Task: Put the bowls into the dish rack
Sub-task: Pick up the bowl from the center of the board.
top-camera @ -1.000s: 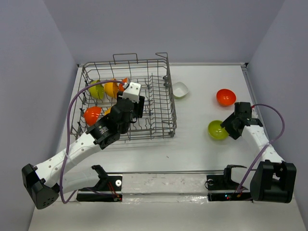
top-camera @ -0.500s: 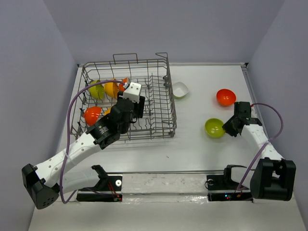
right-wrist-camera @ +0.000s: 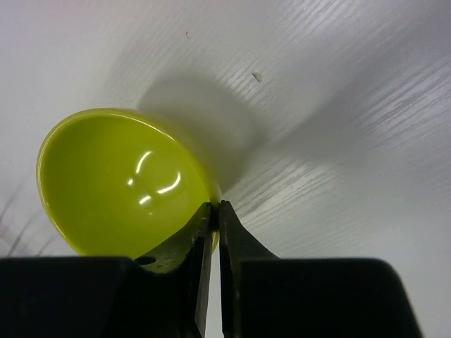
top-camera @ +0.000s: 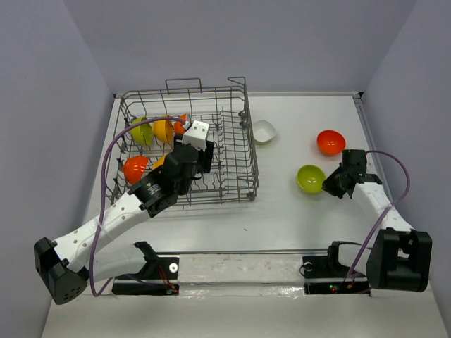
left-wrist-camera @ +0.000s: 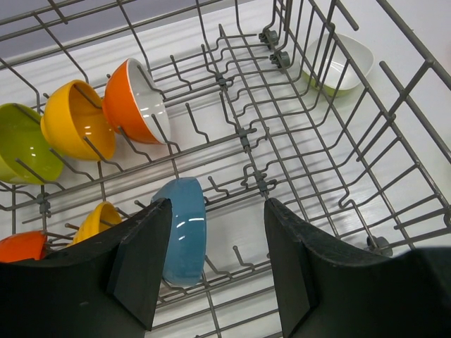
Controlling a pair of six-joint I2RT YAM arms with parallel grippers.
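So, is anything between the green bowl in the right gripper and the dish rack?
Nothing visible lies between the lime green bowl and the dish rack. The white bowl sits farther back, off that line. Only the rack's tall wall must be cleared.

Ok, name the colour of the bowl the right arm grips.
Lime green bowl; right wrist view shows it best.

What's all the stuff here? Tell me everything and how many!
dish rack: one, grey wire, table's left side
lime bowls: two, lime green, one in rack, one in right hand
yellow bowls: two, orange-yellow, in rack
red bowls: two, red-orange, one in rack, one far right on table
orange-and-white bowl: one, in rack
blue bowl: one, teal, in rack
white bowl: one, white, right of rack
table: one, white
left hand: black, open, over rack
right hand: black, shut on lime bowl's rim
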